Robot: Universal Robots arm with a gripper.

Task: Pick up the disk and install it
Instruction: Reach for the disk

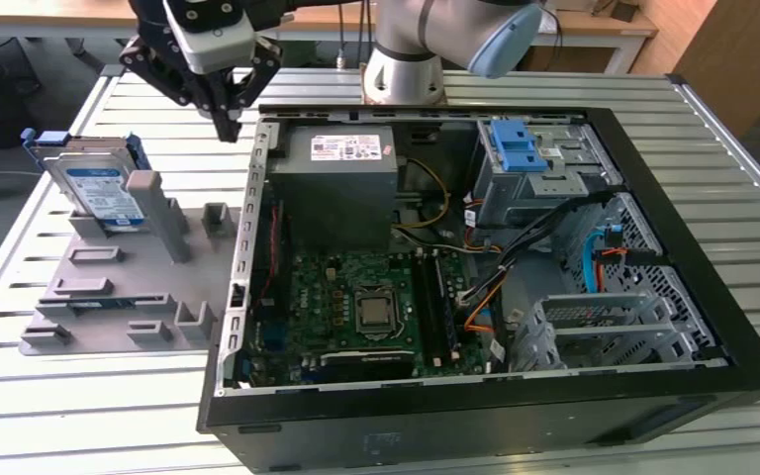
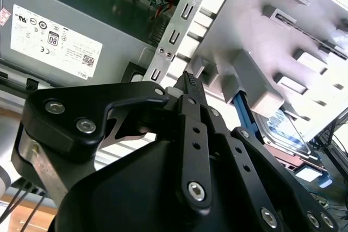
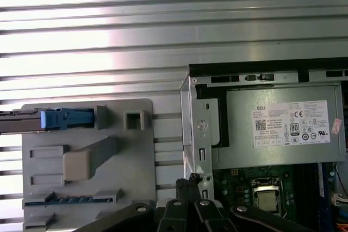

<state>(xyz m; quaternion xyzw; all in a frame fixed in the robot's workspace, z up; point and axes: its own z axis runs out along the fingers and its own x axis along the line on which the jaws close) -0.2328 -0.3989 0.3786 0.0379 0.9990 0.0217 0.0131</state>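
Exterior view: the gripper (image 1: 229, 126) hangs just outside the computer case (image 1: 486, 421), near the corner that houses the power supply (image 1: 340, 188). Its fingers are pressed together and hold nothing. The disk (image 1: 100, 188) stands on edge in a grey fixture (image 1: 116, 287) beside the case, apart from the gripper. The first wrist view shows the disk (image 3: 60, 118) edge-on, blue carrier foremost. The second wrist view shows what seems to be the labelled face of the disk (image 2: 283, 129), partly hidden behind a fixture post.

One disk (image 1: 100, 190), one grey fixture (image 1: 90, 287), one computer case (image 1: 486, 421), one arm (image 1: 407, 49).
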